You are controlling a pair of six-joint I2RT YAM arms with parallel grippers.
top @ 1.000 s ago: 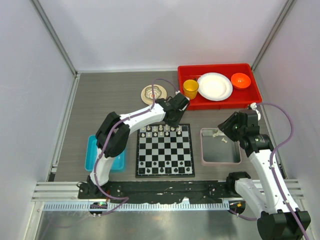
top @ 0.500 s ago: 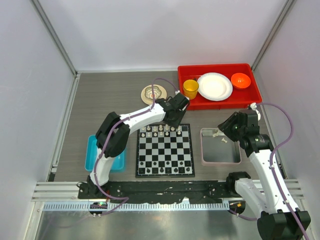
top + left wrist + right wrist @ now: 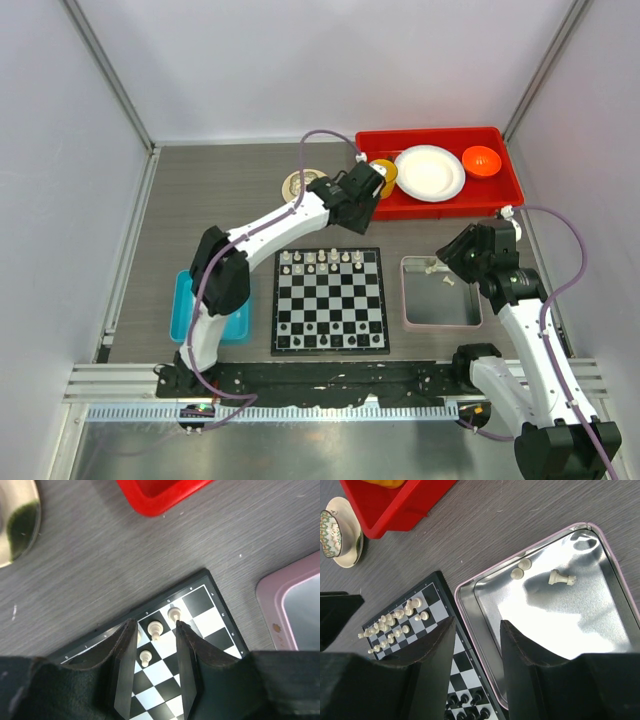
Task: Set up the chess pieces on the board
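Open table [image 3: 220, 200] separates the board [image 3: 330, 320] from the red tray [image 3: 450, 207], while chess pieces [image 3: 320, 258] crowd its far rows

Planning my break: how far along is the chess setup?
Done: cream pieces stand in the far rows of the board. In hand: nothing. The left pincer hangs open near the far edge, and the right pincer is open above the metal tray. Left: three more pieces in that tray, one lying down.

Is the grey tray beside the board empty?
No, the right wrist view shows three chess pieces in the tray.
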